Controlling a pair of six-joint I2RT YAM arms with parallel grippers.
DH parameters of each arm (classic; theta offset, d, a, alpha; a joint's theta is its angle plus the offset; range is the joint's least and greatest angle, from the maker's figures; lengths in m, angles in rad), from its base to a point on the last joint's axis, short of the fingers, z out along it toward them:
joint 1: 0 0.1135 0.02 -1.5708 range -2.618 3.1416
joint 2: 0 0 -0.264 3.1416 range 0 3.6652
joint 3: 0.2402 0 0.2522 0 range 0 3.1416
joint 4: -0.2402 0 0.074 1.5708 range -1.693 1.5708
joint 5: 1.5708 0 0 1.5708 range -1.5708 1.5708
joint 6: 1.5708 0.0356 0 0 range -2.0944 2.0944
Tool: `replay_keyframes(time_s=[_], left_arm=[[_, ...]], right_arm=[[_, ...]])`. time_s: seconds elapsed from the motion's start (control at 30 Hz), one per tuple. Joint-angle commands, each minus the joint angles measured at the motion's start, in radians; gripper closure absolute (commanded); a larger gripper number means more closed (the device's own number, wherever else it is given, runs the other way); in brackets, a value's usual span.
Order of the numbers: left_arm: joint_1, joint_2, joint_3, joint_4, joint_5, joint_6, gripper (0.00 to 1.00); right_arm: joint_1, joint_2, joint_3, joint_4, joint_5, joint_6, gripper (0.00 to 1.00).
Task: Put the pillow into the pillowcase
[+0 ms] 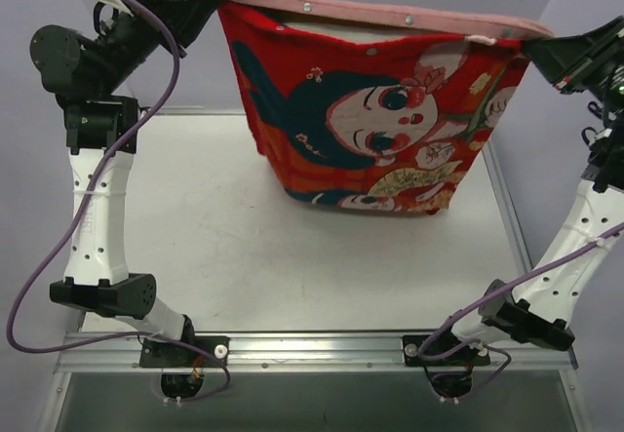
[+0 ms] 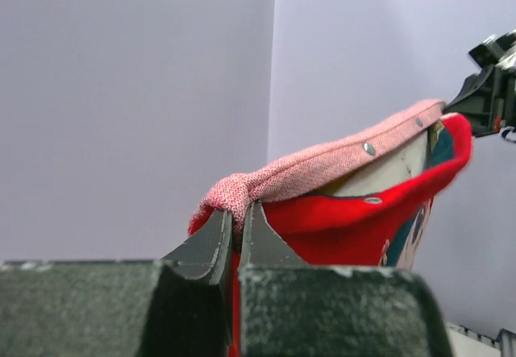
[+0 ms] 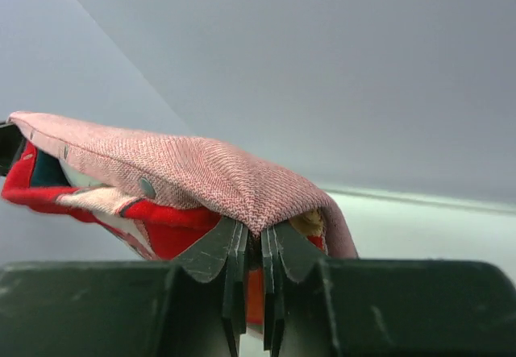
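Top external, near edge: two arm bases (image 1: pixel 180 354) sit bolted on a metal rail (image 1: pixel 312 346) along the counter (image 1: pixel 244 247), with purple cables (image 1: pixel 39 276) looping off them.
Left claw (image 1: pixel 207 8): raised at the far left and clenched on one top corner of the pillowcase (image 1: pixel 380 120). In the left wrist view the pink hem is bunched tight between its closed fingers (image 2: pixel 214 240).
Right claw (image 1: pixel 536 47): raised at the far right, grasping the other top corner. In the right wrist view the pink cloth drapes over its pinched fingertips.
Pillowcase: stretched between the two claws over the far half of the counter, mouth upward. The red side printed with a cartoon child's face and a fan faces the top camera. A pink hem set with metal snaps (image 1: pixel 307 7) runs along the top. Whether the lower edge touches the counter cannot be told.
Pillow (image 2: pixel 387 172): inside the pillowcase. Only a cream strip shows through the mouth, between the pink hem and the red front lip. The rest is hidden by the cloth.
Wall (image 2: pixel 129 91): plain lilac, behind everything.
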Motion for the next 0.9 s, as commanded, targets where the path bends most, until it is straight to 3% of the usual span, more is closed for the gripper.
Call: replay_keyframes(time_s=[0.0,0.03,0.1,0.2,0.23,0.27,0.3,0.33,0.43,0.5,0.7,0.8,0.87], left_arm=[[-0.075,-0.045,-0.189,0.099,-0.097,0.013,1.0],[-0.083,-0.052,-0.202,0.105,-0.112,0.058,1.0],[-0.068,-0.029,-0.037,0.117,-0.236,0.142,1.0],[0.057,0.128,0.413,0.07,-0.374,0.073,1.0],[0.064,0.151,0.466,0.064,-0.4,0.1,1.0],[0.064,0.134,0.471,0.077,-0.416,0.155,1.0],[0.062,0.11,0.385,0.096,-0.434,0.18,1.0],[0.049,0.079,0.315,0.105,-0.453,0.204,1.0],[-0.03,0.016,0.129,0.061,-0.427,0.361,1.0],[-0.016,-0.006,0.079,0.126,-0.494,0.344,1.0],[0.021,0.05,0.221,0.107,-0.56,0.392,1.0],[0.044,0.034,0.246,0.101,-0.583,0.376,1.0],[0.044,-0.03,0.167,0.117,-0.573,0.401,1.0]], right_arm=[[0.136,-0.088,-0.252,0.071,0.05,-0.056,1.0],[0.152,-0.094,-0.243,0.024,0.064,-0.187,1.0],[0.087,-0.053,-0.019,-0.02,0.127,-0.201,1.0],[-0.068,0.079,0.352,0.046,0.258,-0.166,1.0],[-0.161,0.076,0.346,0.162,0.291,-0.132,1.0],[-0.195,0.052,0.291,0.266,0.306,-0.035,1.0],[-0.205,0.015,0.116,0.342,0.345,-0.017,1.0],[-0.167,-0.042,0.057,0.386,0.357,-0.02,1.0],[-0.021,-0.056,-0.008,0.208,0.314,-0.203,1.0],[0.071,-0.074,-0.042,0.166,0.343,-0.305,1.0],[0.053,0.001,0.156,0.149,0.449,-0.33,1.0],[0.048,-0.027,0.137,0.177,0.472,-0.341,1.0],[0.048,-0.082,0.061,0.224,0.472,-0.359,1.0]])
